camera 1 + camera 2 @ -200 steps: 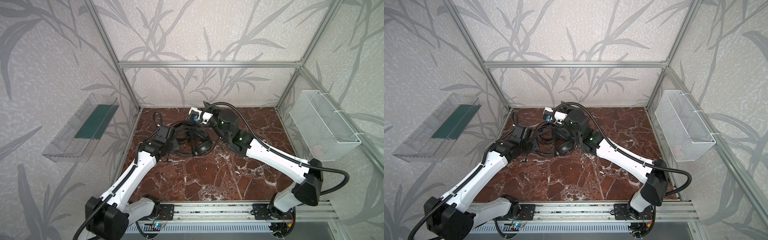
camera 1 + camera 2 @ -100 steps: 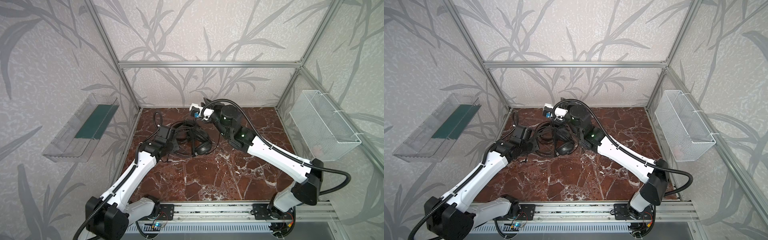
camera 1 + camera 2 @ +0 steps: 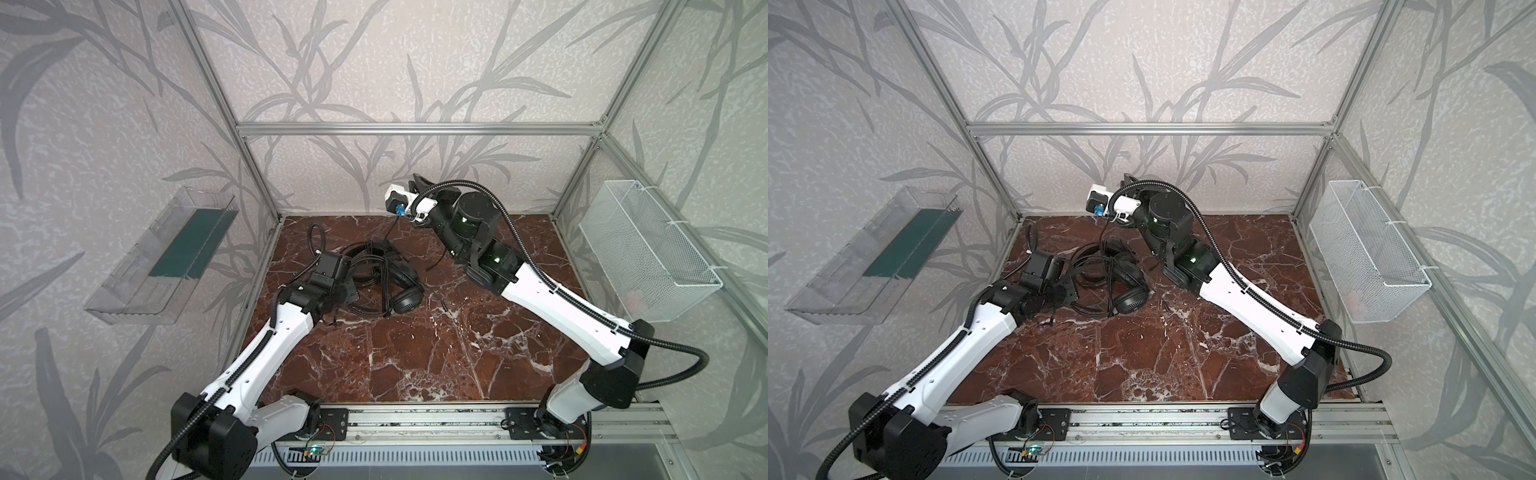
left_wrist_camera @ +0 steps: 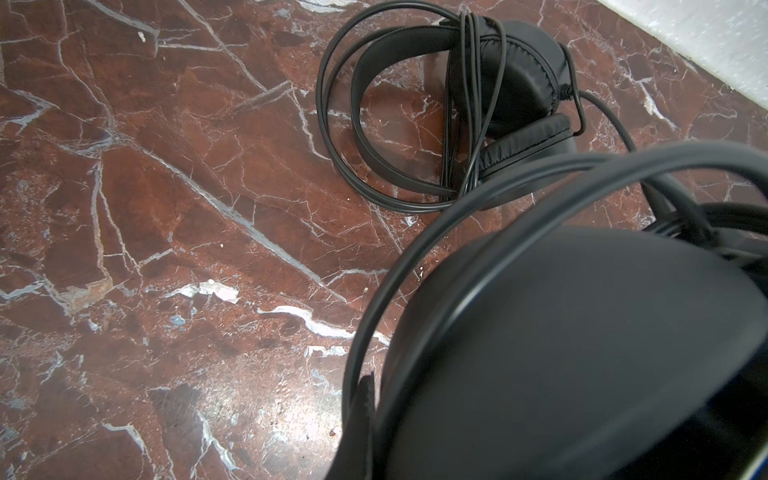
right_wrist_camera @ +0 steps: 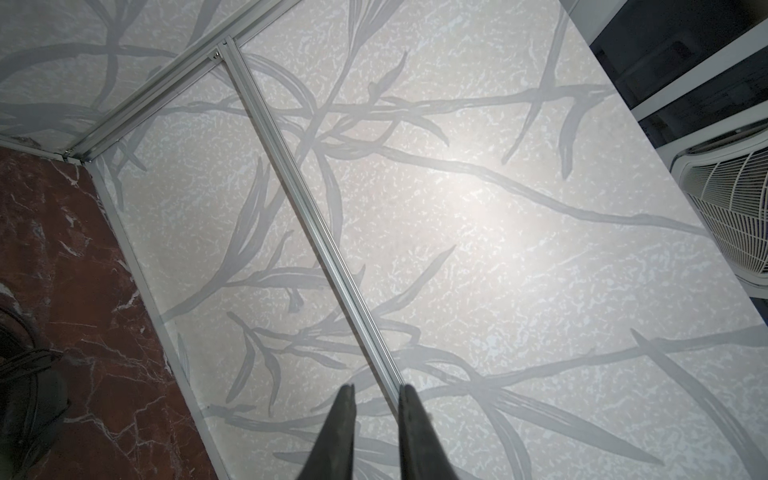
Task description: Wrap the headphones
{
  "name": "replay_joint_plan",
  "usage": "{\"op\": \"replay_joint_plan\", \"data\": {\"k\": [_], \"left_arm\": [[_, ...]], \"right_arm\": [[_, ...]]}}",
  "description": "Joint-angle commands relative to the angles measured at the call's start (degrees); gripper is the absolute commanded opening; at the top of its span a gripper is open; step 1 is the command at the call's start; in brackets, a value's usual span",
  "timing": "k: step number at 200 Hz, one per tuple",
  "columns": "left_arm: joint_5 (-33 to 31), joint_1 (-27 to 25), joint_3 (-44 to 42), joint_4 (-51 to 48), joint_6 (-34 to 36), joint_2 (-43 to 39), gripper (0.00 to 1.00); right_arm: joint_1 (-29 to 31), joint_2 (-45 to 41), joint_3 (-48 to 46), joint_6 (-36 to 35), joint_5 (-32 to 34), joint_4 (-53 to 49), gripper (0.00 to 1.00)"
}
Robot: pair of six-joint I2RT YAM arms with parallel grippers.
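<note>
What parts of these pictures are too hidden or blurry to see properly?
- Left gripper: hidden in the left wrist view by a blurred earcup right at the lens; in both top views by its own wrist.
- Right gripper: raised, fingers apart; the right wrist view shows nothing between them.
- Headphones: tangled cables in both top views; the headsets cannot be told apart.

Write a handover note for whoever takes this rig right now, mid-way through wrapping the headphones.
Left gripper: shut, fingers hidden behind the near headset; grip unconfirmed.
Right gripper: raised, pointing at the back wall, jaws slightly apart, a cable hanging from it.
Things: both headsets are close together on the left rear of the marble table.
Done: the far headset has cable looped around its earcups.
Left: the near headset has cable loops running over it; probably wrap it next.
</note>
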Motion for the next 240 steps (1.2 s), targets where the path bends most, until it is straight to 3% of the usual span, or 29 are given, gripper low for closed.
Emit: {"op": "replay_joint_plan", "data": {"k": [1, 49, 96, 160, 208, 240], "left_arm": [[1.13, -0.36, 0.21, 2.17, -0.22, -1.78, 0.00], [5.80, -0.49, -1.15, 3.72, 0.76, -4.88, 0.00], [6.31, -1.24, -3.67, 3.81, 2.45, -6.34, 0.00], [6.58, -2.20, -3.24, 2.34, 1.46, -2.60, 0.00], [3.08, -11.47, 0.89, 0.30, 5.02, -3.63, 0.00], [4.17, -14.03, 1.12, 0.07, 7.04, -8.78, 0.00]], "right_arm": [[-0.58, 0.84, 2.66, 0.54, -1.29, -0.72, 0.14], [-2.66, 2.71, 5.26, 2.26, -2.36, -2.02, 0.00], [-2.81, 4.13, 10.61, 4.18, -4.72, -3.56, 0.00], [1.54, 5.42, 19.22, 2.41, -5.15, -6.38, 0.00], [0.98, 12.20, 27.29, 3.42, -5.35, -10.87, 0.00], [-3.20, 14.54, 31.58, 6.93, -4.81, -13.11, 0.00]]}}
